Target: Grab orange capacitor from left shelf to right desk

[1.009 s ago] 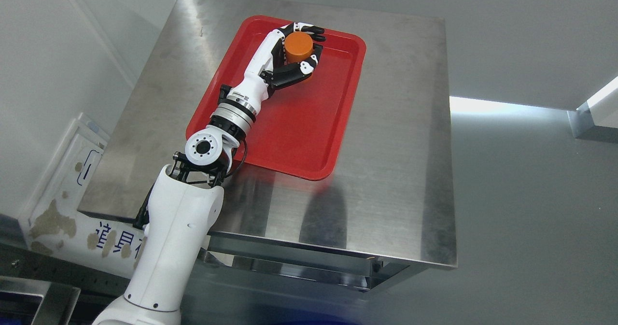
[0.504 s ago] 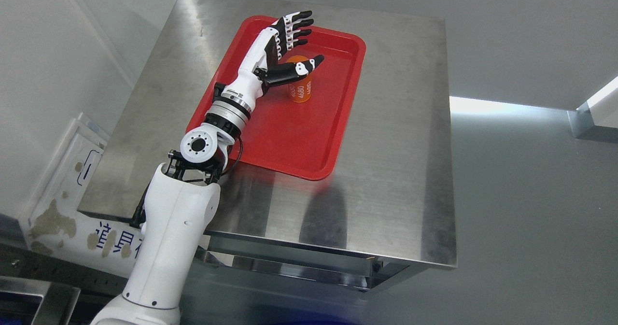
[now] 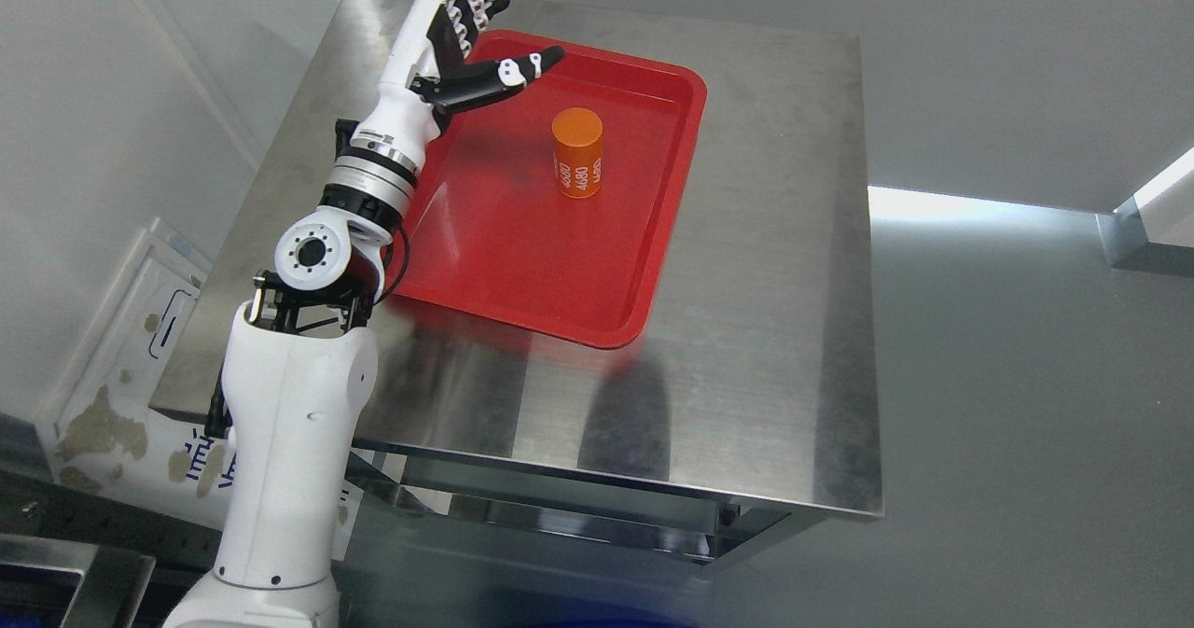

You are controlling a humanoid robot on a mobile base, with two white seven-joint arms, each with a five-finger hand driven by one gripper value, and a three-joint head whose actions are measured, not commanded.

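Note:
The orange capacitor (image 3: 577, 153), a short cylinder with "4680" printed on its side, stands upright in the upper middle of the red tray (image 3: 485, 245) on the steel desk (image 3: 765, 264). My left hand (image 3: 485, 21) is open, fingers spread, raised over the tray's far left corner, well to the left of and apart from the capacitor. It holds nothing. My right arm is out of view.
My left arm (image 3: 289, 423) rises from the lower left over the desk's left front edge. A white wall (image 3: 93, 96) runs along the left. The grey floor (image 3: 1026, 376) lies to the right of the desk.
My left hand opened and let go of the capacitor, which now stands on the tray. The hand then drew back up and to the left, away from it.

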